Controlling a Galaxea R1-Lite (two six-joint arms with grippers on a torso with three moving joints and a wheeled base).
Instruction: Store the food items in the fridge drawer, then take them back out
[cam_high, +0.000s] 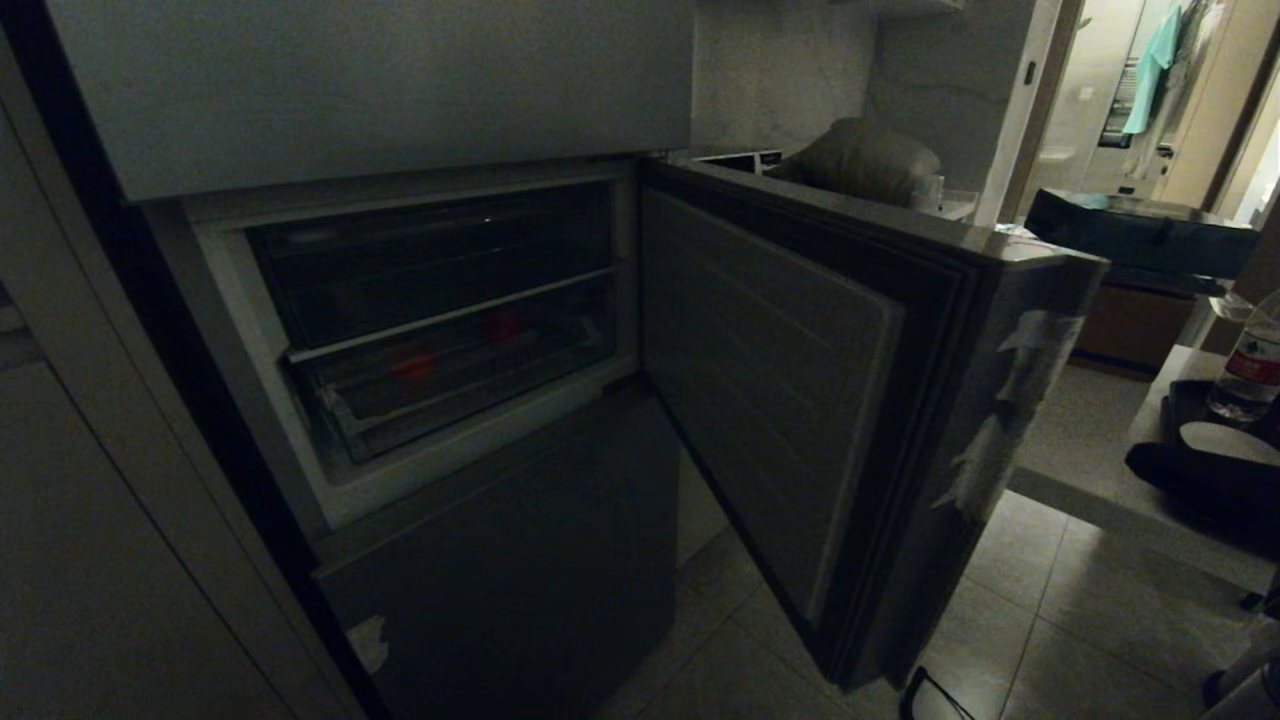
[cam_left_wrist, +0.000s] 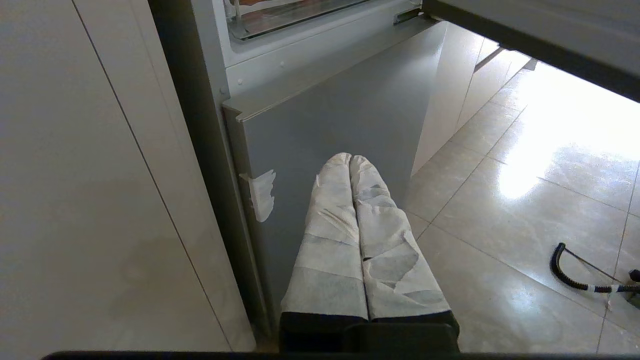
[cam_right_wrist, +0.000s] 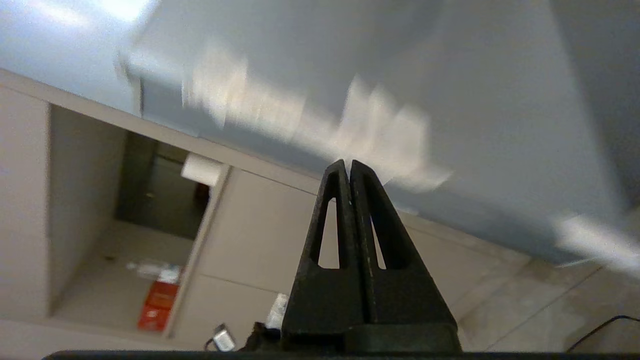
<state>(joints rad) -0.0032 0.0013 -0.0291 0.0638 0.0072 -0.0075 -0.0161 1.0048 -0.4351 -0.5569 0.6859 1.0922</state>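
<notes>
Two red food items glow inside the clear, ribbed fridge drawer; the left hand is white-wrapped, the right hand black.

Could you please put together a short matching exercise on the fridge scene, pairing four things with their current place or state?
Things:
1. food items
2. fridge door
3. left gripper
4. water bottle

Places or states:
A. swung wide open
B. standing on the surface at the far right of the head view
C. lying inside the clear fridge drawer
D. shut and empty, with white-wrapped fingers, low in front of the closed lower fridge door

Pairs: 1-C, 2-A, 3-D, 4-B
</notes>
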